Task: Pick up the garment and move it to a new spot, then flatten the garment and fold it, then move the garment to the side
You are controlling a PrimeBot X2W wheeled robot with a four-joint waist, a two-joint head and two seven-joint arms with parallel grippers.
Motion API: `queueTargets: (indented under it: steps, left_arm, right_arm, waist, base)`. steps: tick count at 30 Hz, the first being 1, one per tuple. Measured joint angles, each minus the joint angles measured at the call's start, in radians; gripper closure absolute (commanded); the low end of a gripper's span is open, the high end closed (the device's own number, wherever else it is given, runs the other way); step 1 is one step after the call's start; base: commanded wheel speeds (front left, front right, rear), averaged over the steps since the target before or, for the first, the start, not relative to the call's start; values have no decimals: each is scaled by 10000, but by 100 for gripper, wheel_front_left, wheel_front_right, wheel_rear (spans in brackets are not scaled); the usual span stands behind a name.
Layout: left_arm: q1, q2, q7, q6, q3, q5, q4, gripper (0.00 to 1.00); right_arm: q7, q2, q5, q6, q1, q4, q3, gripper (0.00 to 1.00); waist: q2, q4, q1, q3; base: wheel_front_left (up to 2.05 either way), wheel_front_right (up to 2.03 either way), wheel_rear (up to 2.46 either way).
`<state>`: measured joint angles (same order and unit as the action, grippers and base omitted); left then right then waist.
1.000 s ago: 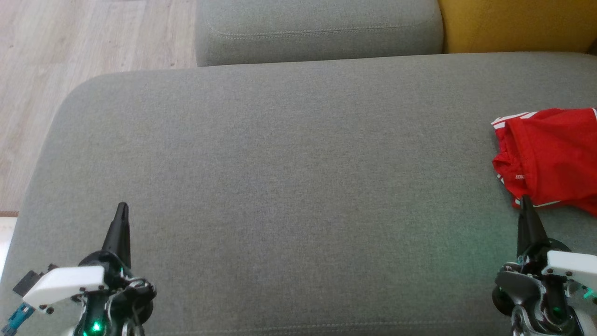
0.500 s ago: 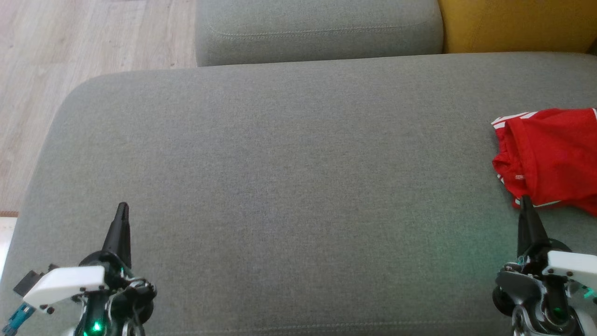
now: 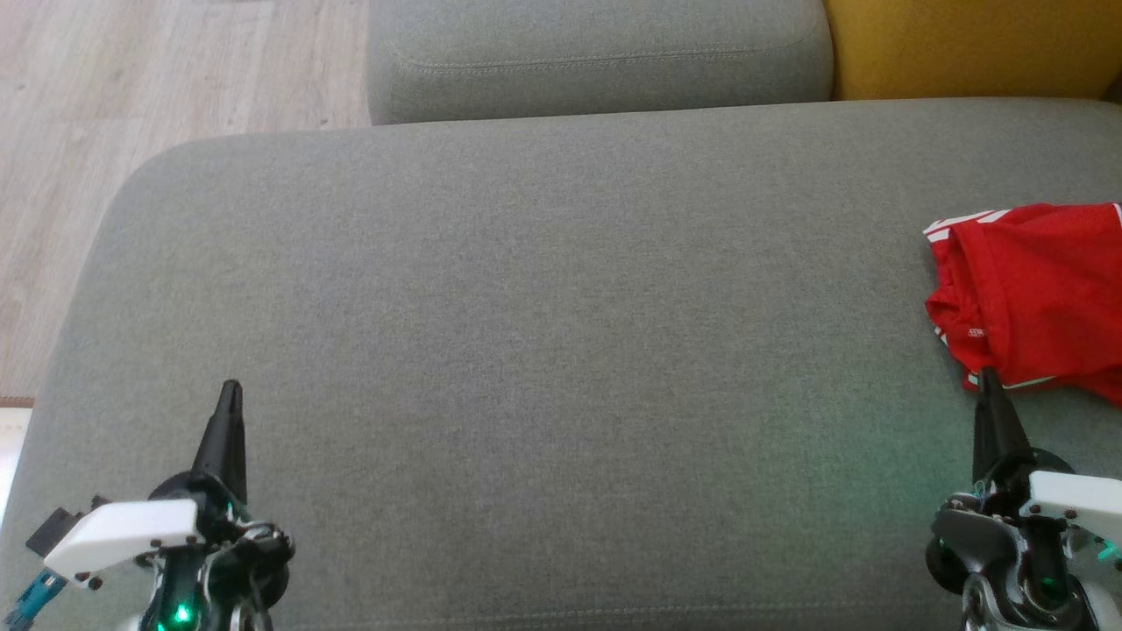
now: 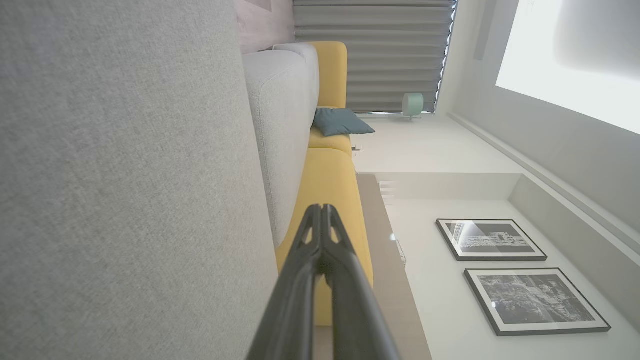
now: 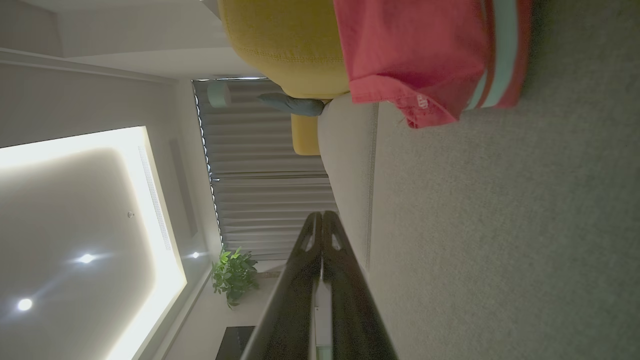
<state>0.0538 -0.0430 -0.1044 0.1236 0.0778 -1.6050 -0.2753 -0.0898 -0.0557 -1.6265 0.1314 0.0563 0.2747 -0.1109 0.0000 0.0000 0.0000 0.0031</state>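
Red garment [image 3: 1034,289] on grey sofa [image 3: 526,307], right tool [image 3: 989,377] closed, near it

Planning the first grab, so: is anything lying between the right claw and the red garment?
Nothing visible does. The shut right claw points at the near edge of the red garment, and its tip overlaps that edge in the head view.
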Motion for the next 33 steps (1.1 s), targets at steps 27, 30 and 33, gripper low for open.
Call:
queueTargets:
  steps: [27,30,33]
  left_arm:
    - [0,6,-10,0,4,2,0,100]
    - [0,6,-10,0,6,2,0,100]
    - [0,6,-10,0,6,2,0,100]
  right_arm:
    - [-79,50,4,0,0,4,-73,100]
    - [-88,54,4,0,0,4,-79,100]
    - [-88,58,19,0,0,4,-86,100]
  waist:
    - [0,0,0,0]
    - [0,0,0,0]
    - [0,0,0,0]
  base:
    - [0,0,0]
    - [0,0,0]
    - [0,0,0]
